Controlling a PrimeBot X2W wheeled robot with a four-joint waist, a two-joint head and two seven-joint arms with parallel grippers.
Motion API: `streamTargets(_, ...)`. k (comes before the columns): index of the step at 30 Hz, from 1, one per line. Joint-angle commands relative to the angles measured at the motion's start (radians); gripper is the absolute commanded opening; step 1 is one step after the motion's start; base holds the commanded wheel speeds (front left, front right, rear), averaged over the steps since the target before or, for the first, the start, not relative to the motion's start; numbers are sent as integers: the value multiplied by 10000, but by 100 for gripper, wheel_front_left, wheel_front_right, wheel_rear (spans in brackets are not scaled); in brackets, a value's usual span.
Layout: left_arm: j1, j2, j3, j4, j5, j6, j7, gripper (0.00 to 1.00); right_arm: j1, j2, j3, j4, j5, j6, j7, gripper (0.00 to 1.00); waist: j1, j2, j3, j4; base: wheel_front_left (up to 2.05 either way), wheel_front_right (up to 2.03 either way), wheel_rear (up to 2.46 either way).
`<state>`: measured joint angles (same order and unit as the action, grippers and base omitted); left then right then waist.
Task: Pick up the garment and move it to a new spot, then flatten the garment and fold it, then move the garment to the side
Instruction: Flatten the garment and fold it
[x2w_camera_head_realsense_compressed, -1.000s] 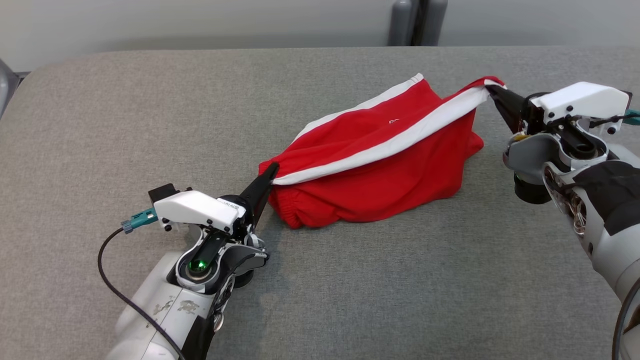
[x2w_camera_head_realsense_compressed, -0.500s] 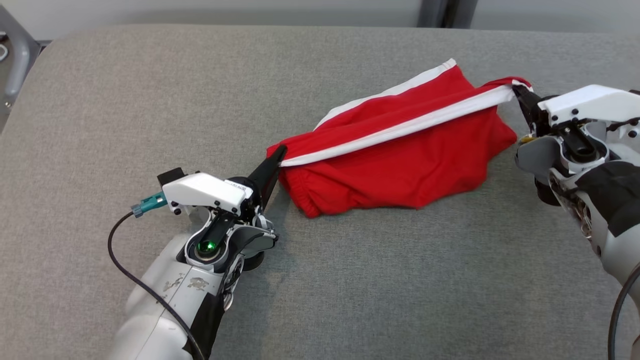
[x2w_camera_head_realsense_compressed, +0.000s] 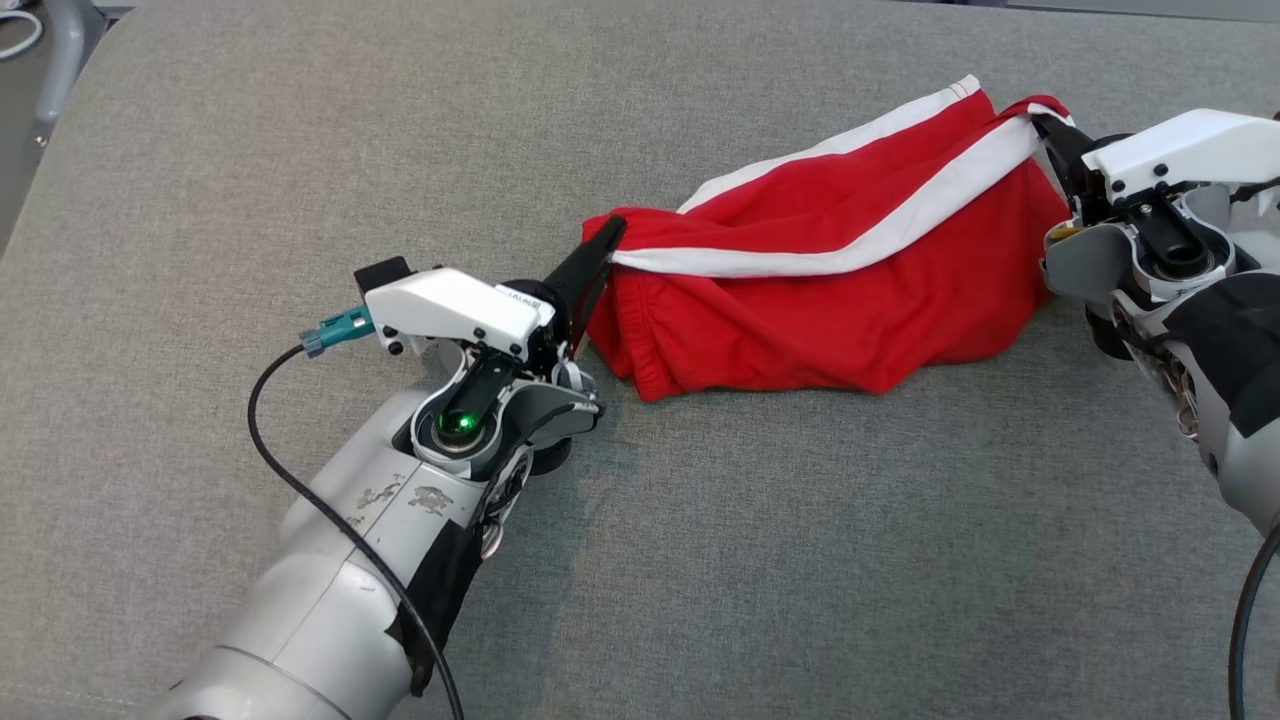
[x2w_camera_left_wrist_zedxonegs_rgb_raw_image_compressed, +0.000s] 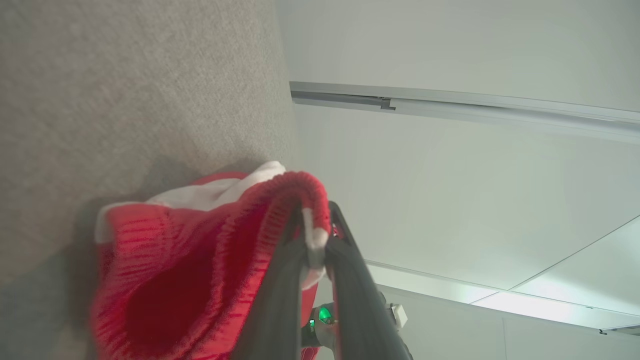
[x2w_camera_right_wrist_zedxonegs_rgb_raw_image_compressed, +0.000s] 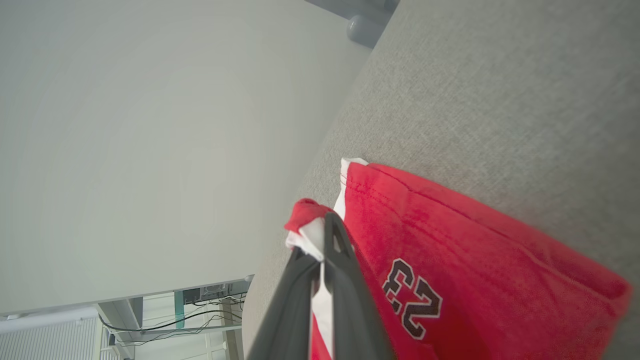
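Note:
The garment (x2w_camera_head_realsense_compressed: 840, 300) is a pair of red shorts with white side stripes, stretched between my two grippers above the grey padded table (x2w_camera_head_realsense_compressed: 700, 560), its lower part sagging onto the cloth. My left gripper (x2w_camera_head_realsense_compressed: 610, 232) is shut on the waistband end at the left; in the left wrist view the left gripper (x2w_camera_left_wrist_zedxonegs_rgb_raw_image_compressed: 316, 240) pinches the red and white edge of the garment (x2w_camera_left_wrist_zedxonegs_rgb_raw_image_compressed: 165, 280). My right gripper (x2w_camera_head_realsense_compressed: 1042, 125) is shut on the white-striped end at the right. In the right wrist view the right gripper (x2w_camera_right_wrist_zedxonegs_rgb_raw_image_compressed: 327, 235) clamps that stripe, and a black number shows on the garment (x2w_camera_right_wrist_zedxonegs_rgb_raw_image_compressed: 450, 270).
Grey metal legs (x2w_camera_head_realsense_compressed: 55, 60) and a white cable stand beyond the table's far left corner. A rounded grey post (x2w_camera_right_wrist_zedxonegs_rgb_raw_image_compressed: 365, 27) shows past the table edge in the right wrist view. Wide bare table surface lies in front of the garment.
The head camera has tilted down and the scene has shifted in the picture. Both grippers keep their hold on the garment's ends; the white stripe sags a little more between them.

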<state>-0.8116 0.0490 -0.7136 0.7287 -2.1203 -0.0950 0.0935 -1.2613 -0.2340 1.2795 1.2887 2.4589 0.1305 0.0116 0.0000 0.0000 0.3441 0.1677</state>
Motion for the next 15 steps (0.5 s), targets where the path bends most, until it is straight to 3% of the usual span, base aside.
streamTargets(1, -279, 43, -82, 57, -163, 55, -84, 0, -115, -65, 22, 22, -41, 4, 38, 0, 0, 0, 72, 30, 0, 0, 0)
streamTargets(15, -1209, 46, -1408, 421, -1579, -32, -686, 0, -504, -441, 22, 22, 94, 5, -273, 0, 0, 0, 606, 391, 0, 0, 0)
